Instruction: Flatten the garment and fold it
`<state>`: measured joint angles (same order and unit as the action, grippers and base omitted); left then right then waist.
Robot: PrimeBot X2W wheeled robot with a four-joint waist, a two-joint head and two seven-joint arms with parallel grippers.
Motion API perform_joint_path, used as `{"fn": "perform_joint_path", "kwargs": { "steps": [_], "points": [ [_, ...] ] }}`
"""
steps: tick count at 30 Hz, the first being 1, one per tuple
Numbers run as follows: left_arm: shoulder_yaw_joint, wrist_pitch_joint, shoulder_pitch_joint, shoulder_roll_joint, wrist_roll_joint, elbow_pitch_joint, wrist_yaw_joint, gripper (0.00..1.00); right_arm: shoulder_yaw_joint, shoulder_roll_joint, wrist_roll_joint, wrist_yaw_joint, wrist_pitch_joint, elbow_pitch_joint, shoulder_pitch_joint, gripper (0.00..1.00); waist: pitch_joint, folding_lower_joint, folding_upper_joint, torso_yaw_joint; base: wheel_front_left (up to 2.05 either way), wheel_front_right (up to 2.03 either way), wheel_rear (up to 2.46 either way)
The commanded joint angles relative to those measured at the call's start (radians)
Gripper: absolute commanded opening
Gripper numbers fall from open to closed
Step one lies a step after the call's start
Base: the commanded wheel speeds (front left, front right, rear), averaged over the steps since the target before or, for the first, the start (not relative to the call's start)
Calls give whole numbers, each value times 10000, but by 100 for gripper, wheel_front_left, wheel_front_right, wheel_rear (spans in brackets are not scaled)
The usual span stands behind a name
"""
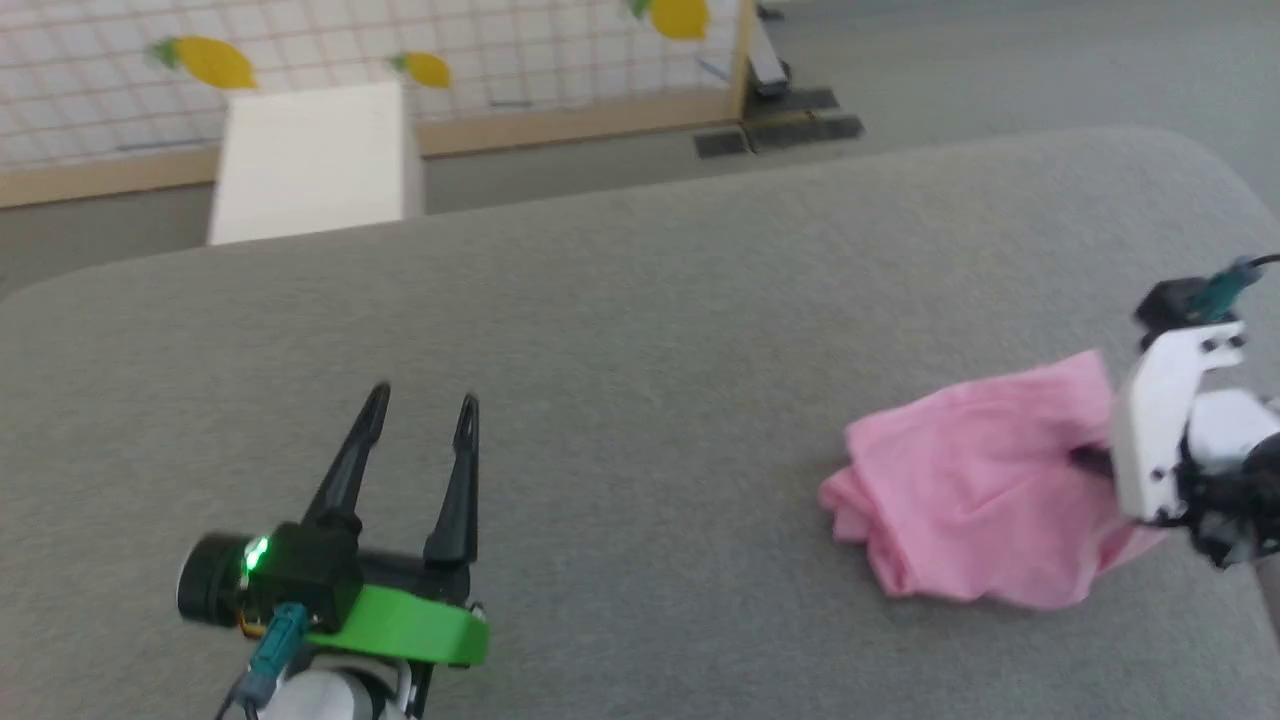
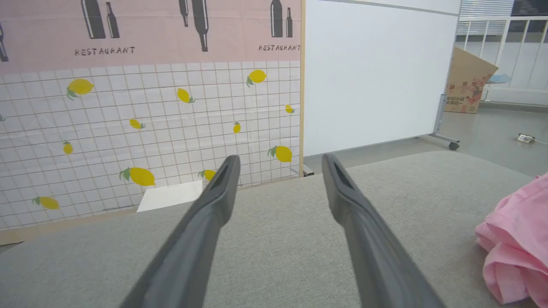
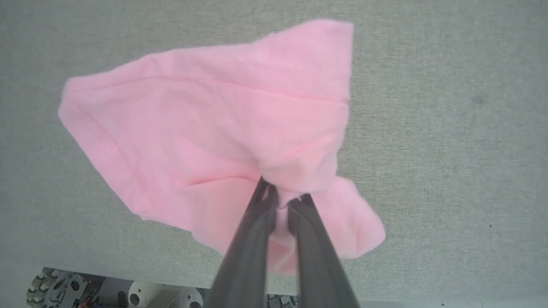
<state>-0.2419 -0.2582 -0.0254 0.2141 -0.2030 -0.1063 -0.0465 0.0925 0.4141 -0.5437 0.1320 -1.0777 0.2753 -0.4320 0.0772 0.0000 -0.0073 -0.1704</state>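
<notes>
The right end effector (image 3: pixel 284 192) is closed on the garment (image 3: pixel 214 128). In the right wrist view its two dark fingers (image 3: pixel 244 256) stand almost together, with a small pinch of pink cloth pressed between the tips. From this pinch the garment spreads away ahead of the tips and to their left side in that view, loosely bunched. One hemmed edge with a line of stitching shows on the far left part. A smaller lobe of cloth lies just to the right of the fingers.

The garment is held up over the grey, cloth-covered table (image 3: pixel 449 128). In the head view the garment (image 1: pixel 960 480) is crumpled, with the right end effector (image 1: pixel 1090 460) reaching into its right side under the white wrist part.

The left end effector (image 1: pixel 424 397) is well apart from the garment, far to its left over bare table (image 1: pixel 650 300). Its fingers are spread apart and nothing is between them, as the left wrist view also shows (image 2: pixel 280 160). In that view the garment (image 2: pixel 518 239) is far off to the right of the fingers.
</notes>
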Motion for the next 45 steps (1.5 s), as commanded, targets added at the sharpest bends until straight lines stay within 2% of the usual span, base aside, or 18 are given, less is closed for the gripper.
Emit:
{"fn": "perform_joint_path", "kwargs": {
  "steps": [1, 6, 11, 21, 22, 23, 24, 25, 31, 36, 41, 45],
  "points": [
    [-32, -36, -370, 84, 164, -102, 101, 100, -215, 93, 229, -13, 100, 157, -290, 0, 1625, 0, 73, -1489, 0, 0, 0],
    [-253, 43, -1235, 293, 424, -413, 406, 100, -1041, 386, 1112, -13, 749, 741, -876, 0, 2746, 0, 73, -1745, 0, 0, 0],
    [-462, 220, -2023, 412, 618, -726, 630, 100, -2048, 538, 1986, -13, 1858, 1430, -1456, 0, 3739, 0, 73, -1526, 0, 0, 0],
    [-580, 345, -2872, 452, 742, -1018, 707, 100, -4101, 236, 3924, -13, 4007, 2377, -2425, 0, 4808, 0, 73, -930, 0, 0, 0],
    [-584, 334, -2903, 453, 748, -1021, 699, 100, -4316, 127, 4146, -13, 4242, 2457, -2499, 3, 4844, 0, 73, -901, 0, 0, 0],
    [-594, 326, -2920, 452, 749, -1015, 696, 100, -4469, 46, 4336, -13, 4373, 2546, -2531, 32, 4858, 0, 73, -876, 0, 0, 0],
    [-607, 315, -2937, 448, 745, -1004, 694, 100, -4586, -2, 4595, -13, 4553, 2632, -2561, 81, 4871, 0, 73, -847, 0, 0, 0],
    [-615, 306, -2948, 446, 739, -990, 694, 100, -4751, -93, 4698, -13, 4705, 2711, -2609, 100, 4871, 0, 73, -829, 0, 0, 0],
    [-586, 222, -2866, 443, 678, -781, 610, 100, -5534, -433, 5576, -13, 5884, 3014, -2580, 100, 4532, 0, 73, -827, 0, 0, 0],
    [-493, 124, -2428, 398, 530, -499, 447, 100, -5765, -283, 6471, -13, 7202, 2919, -1982, 100, 3609, 0, 73, -926, 0, 0, 0],
    [-356, 45, -1741, 299, 344, -250, 211, 100, -5758, -3, 6494, -13, 8478, 2955, -993, 100, 2453, 0, 73, -961, 0, 0, 0],
    [-233, 6, -1053, 196, 175, -70, 7, 100, -5669, 10, 6048, -13, 9469, 2541, 154, 100, 1480, 0, 73, -924, 0, 0, 0]
  ]
}}
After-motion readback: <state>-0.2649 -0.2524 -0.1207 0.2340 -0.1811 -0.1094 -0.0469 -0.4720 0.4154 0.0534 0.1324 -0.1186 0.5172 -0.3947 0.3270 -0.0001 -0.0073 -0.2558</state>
